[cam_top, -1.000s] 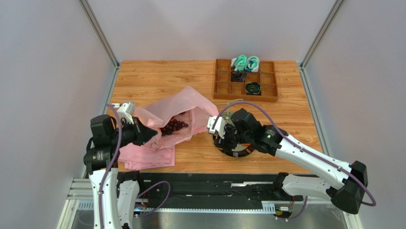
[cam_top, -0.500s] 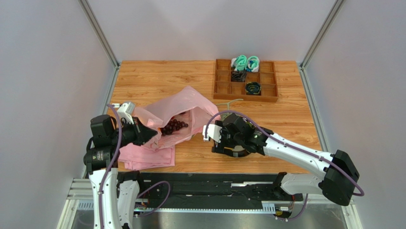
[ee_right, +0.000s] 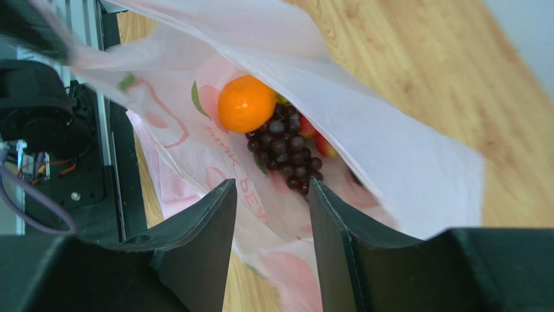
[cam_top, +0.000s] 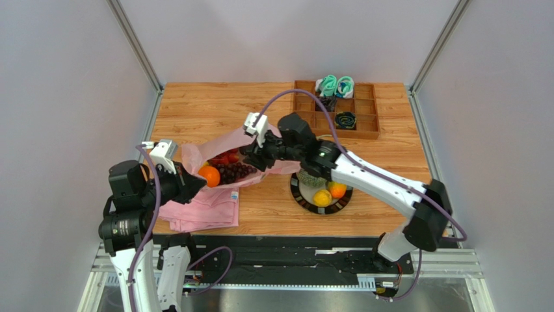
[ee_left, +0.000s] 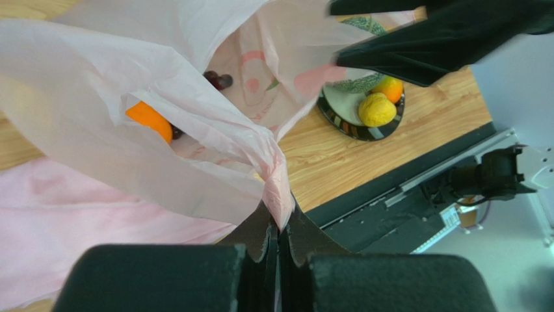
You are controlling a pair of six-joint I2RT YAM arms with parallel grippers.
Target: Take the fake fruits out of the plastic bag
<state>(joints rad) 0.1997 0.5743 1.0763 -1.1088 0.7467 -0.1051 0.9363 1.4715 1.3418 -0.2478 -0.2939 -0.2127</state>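
The translucent pink plastic bag (cam_top: 224, 146) lies open at the table's left, also in the left wrist view (ee_left: 130, 130) and the right wrist view (ee_right: 403, 149). Inside it are an orange (cam_top: 209, 175) (ee_right: 246, 104) (ee_left: 148, 119), dark purple grapes (cam_top: 233, 171) (ee_right: 286, 153) and red berries (cam_top: 224, 158) (ee_right: 323, 145). My left gripper (cam_top: 192, 184) (ee_left: 279, 224) is shut on the bag's edge and holds it up. My right gripper (cam_top: 252, 158) (ee_right: 272, 192) is open and empty at the bag's mouth, over the grapes. A melon (cam_top: 311, 177), lemon (cam_top: 322, 197) (ee_left: 377, 109) and second orange (cam_top: 337, 189) (ee_left: 389, 89) sit on a dark plate (cam_top: 300, 197).
A folded pink cloth (cam_top: 201, 211) lies under the bag near the front edge. A wooden compartment tray (cam_top: 364, 120) with teal and black items stands at the back right. The black rail (ee_left: 416, 188) runs along the table's near edge.
My right gripper has left the plate and swung left and back to the bag's mouth. The left gripper lifted the bag edge slightly, and the orange and berries now show.
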